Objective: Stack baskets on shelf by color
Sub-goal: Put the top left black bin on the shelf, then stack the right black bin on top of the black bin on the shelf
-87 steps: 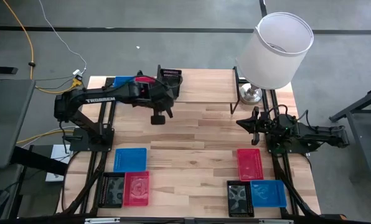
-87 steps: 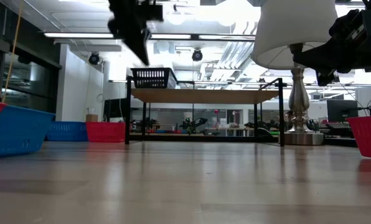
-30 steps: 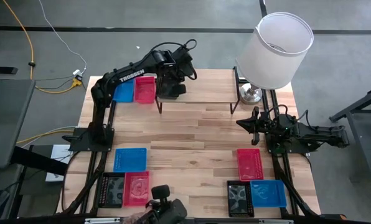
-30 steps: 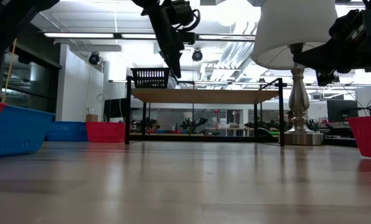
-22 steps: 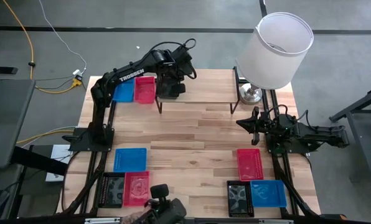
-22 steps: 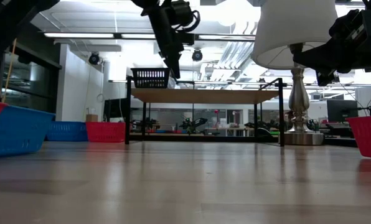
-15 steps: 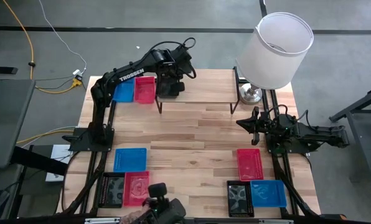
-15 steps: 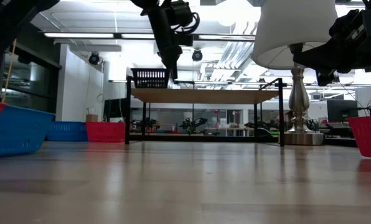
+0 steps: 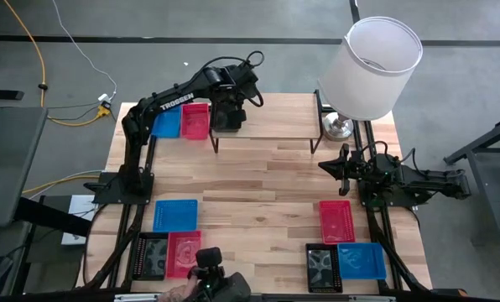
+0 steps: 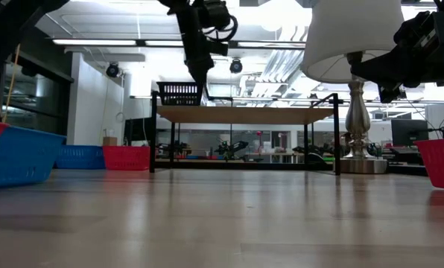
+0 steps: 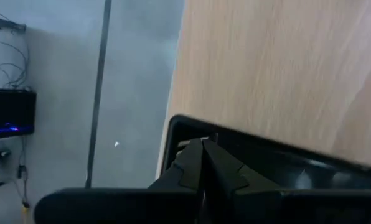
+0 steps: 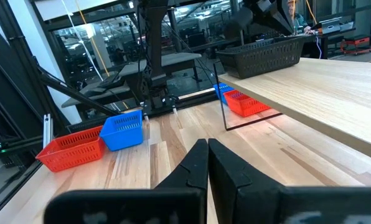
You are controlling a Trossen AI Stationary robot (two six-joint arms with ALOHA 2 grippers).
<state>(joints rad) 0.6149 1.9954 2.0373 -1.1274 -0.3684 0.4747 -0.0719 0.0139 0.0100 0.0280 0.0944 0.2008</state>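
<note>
The shelf (image 9: pixel 275 117) stands at the table's far edge, and one black basket (image 9: pixel 227 118) rests on its left end. My left gripper (image 9: pixel 226 109) reaches over that basket, shut, with its tips at the basket's rim (image 11: pixel 235 144). In the low view it (image 10: pixel 201 80) stands at the basket's (image 10: pixel 179 93) right end. Beside the shelf on the table lie a red basket (image 9: pixel 195 122) and a blue one (image 9: pixel 166 122). Other baskets lie near the table's near edge. My right gripper (image 9: pixel 332 167) waits shut over the table's right side. My left gripper comes at the black basket from above, pointing down. Its shut fingertips (image 11: pixel 201 152) stand at the rim near one corner (image 11: pixel 182 127). Whether they touch the rim I cannot tell. The basket sits flat on the shelf's plank.
A lamp (image 9: pixel 372 63) stands at the shelf's right end. Near left lie blue (image 9: pixel 175 215), black (image 9: pixel 152 256) and red (image 9: pixel 184 253) baskets. Near right lie red (image 9: pixel 336 221), black (image 9: pixel 323 267) and blue (image 9: pixel 361 260) ones. A person's hand with a dark device (image 9: pixel 208 281) shows at the near edge.
My left gripper has moved toward the table's far edge to the black basket's top, staying shut. The hand with the device at the near edge has shifted left.
</note>
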